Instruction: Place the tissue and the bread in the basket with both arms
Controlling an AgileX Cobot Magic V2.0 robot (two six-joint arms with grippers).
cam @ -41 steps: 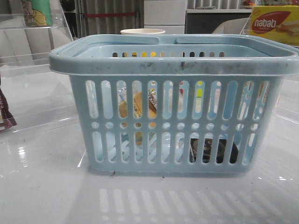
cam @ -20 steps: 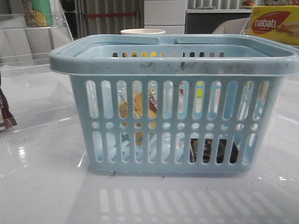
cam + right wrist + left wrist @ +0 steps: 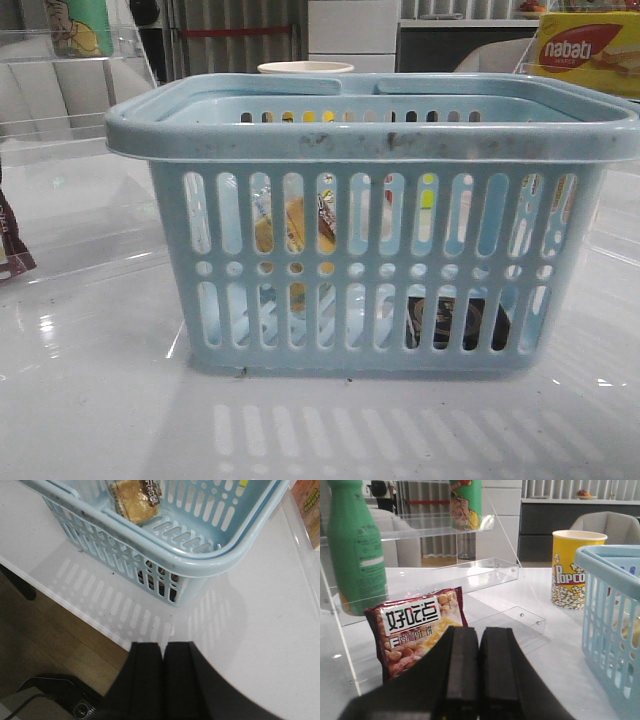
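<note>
both grippers empty, fingers pressed flat together — left gripper (image 3: 478, 672) held level and low, right gripper (image 3: 162, 672) raised, angled downward; neither arm shows in the front view.

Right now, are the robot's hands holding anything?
No. The left gripper and right gripper are both shut with nothing between them. The bread and tissue lie in the basket.

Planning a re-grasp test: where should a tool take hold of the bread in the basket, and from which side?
Probably from above, through the open top of the basket. The bread leans upright against the inside of a slotted wall, so its upper wrapper edge is the reachable part. The walls block any side approach. Both tools, left and right, are shut and outside the basket.
</note>
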